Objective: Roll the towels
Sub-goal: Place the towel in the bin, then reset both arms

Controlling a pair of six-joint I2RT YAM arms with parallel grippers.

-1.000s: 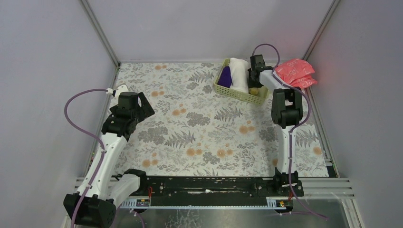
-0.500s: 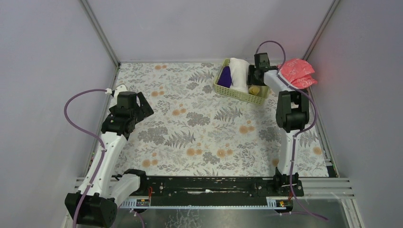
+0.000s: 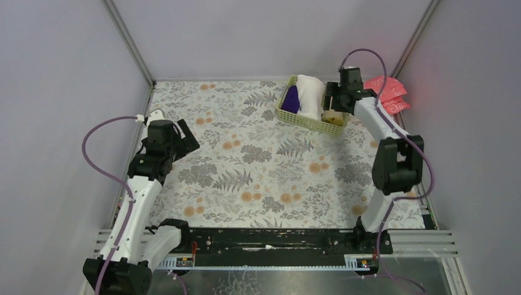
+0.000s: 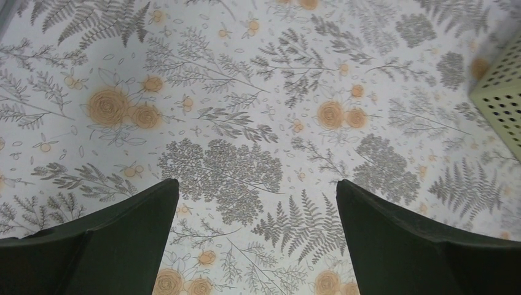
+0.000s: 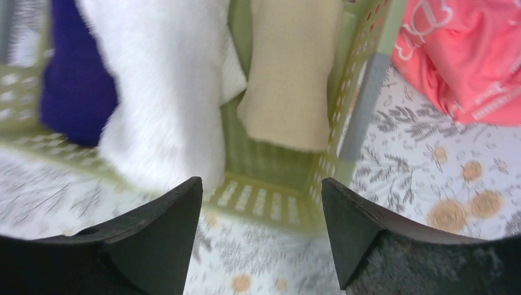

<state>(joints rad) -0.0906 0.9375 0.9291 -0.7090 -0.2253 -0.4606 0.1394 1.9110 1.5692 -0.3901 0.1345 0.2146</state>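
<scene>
Left jaws and right jaws are standing spread, empty; the yellow towel (image 5: 289,74) is looking soft, light, likely best pinched mid-roll.

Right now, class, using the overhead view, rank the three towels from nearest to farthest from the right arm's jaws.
1. Pale yellow towel, at the right end of the green basket.
2. White towel, in the basket's middle.
3. Dark purple towel, at the basket's left end.
</scene>
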